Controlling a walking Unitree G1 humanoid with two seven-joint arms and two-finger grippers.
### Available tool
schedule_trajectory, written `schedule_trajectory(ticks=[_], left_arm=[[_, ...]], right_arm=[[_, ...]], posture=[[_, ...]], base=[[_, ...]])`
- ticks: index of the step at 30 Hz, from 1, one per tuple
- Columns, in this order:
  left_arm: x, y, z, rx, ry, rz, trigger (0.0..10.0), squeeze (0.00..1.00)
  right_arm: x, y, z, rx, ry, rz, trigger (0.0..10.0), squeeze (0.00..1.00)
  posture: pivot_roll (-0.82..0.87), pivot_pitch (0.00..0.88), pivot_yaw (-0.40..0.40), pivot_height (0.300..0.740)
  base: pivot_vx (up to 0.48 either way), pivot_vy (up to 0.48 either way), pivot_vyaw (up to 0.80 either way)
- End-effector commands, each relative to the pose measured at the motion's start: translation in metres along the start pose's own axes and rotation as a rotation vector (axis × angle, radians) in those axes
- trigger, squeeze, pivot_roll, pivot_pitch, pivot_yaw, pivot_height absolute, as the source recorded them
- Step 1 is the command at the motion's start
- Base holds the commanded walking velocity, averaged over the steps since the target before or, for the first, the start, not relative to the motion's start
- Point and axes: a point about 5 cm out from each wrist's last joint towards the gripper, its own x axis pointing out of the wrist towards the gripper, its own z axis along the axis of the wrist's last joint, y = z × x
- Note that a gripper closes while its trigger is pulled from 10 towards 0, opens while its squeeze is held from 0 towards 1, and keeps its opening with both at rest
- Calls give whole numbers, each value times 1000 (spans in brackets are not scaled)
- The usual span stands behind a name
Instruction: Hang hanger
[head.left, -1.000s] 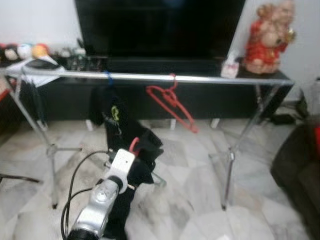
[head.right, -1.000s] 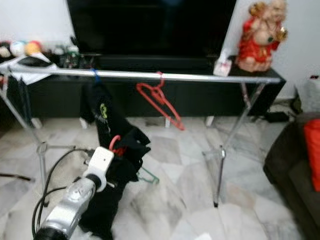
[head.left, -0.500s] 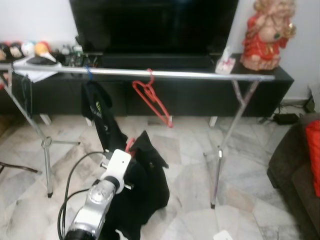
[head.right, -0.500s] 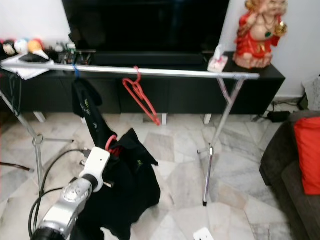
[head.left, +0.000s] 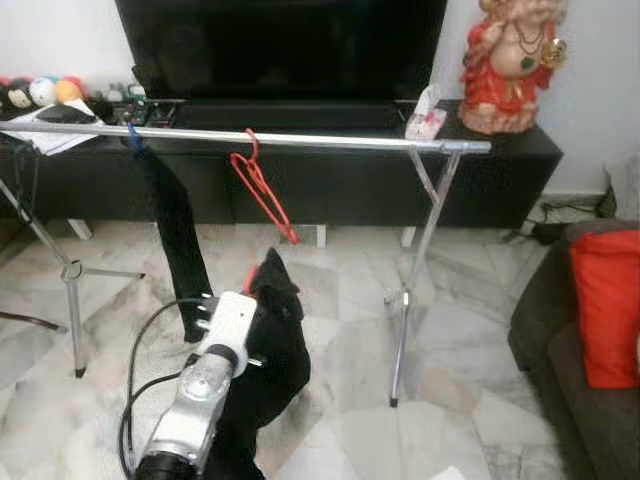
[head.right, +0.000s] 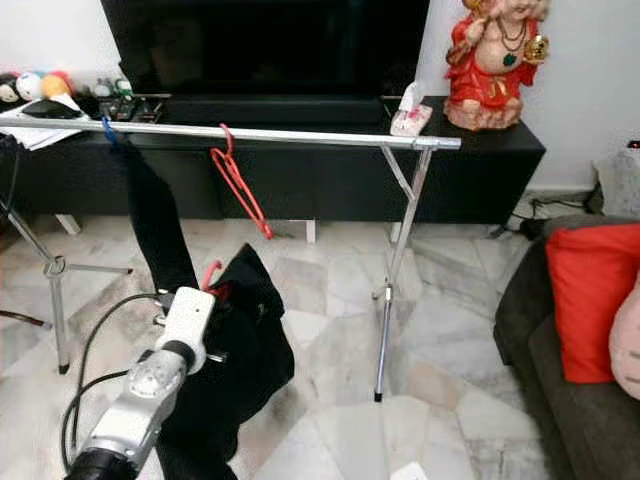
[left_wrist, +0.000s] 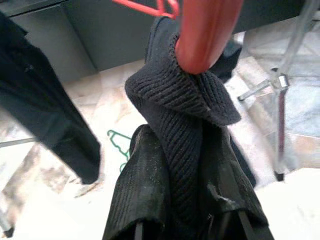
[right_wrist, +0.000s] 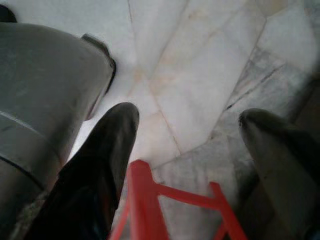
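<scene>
Black knit garment (left_wrist: 185, 135) draped on a red hanger (left_wrist: 207, 30), both carried by the left gripper (left_wrist: 172, 227), fingers clamped on the cloth. Ahead of and above that gripper: steel rail (head.left: 300, 139) with an empty red hanger (head.left: 258, 185) and a dark hanging garment (head.left: 175, 235). Right gripper (right_wrist: 190, 145) hangs over marble floor (right_wrist: 200, 65), fingers spread apart, a red frame (right_wrist: 150, 205) between them, not gripped.

Black TV (head.left: 280, 45) on black TV stand (head.left: 500, 170); red figurine (head.left: 510, 62) and tissue box (head.left: 425, 110) on it; red cushion (head.right: 585, 300) on dark sofa (head.right: 545, 400); marble floor (head.left: 470, 330).
</scene>
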Motion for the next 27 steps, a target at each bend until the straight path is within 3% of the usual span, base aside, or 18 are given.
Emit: schedule_trajectory(ticks=[1, 10, 18, 27], left_arm=[[-2, 7, 6, 20, -49, -1, 10000, 0], [-4, 14, 6, -36, -59, 16, 10000, 0], [-3, 8, 8, -13, -65, -13, 10000, 0], [-3, 6, 8, -11, -66, -24, 10000, 0]], right_arm=[[0, 4, 2, 3, -2, 12, 10000, 0], [0, 2, 1, 9, -5, 8, 10000, 0], [0, 3, 0, 21, 12, 4, 10000, 0], [0, 2, 0, -1, 22, 10, 10000, 0]], posture=[[-60, 0, -28, 740], [-59, 0, -33, 740], [-62, 0, -31, 740], [-58, 0, -33, 740]], base=[[0, 0, 0], [0, 0, 0], [332, 0, 0], [401, 0, -763]])
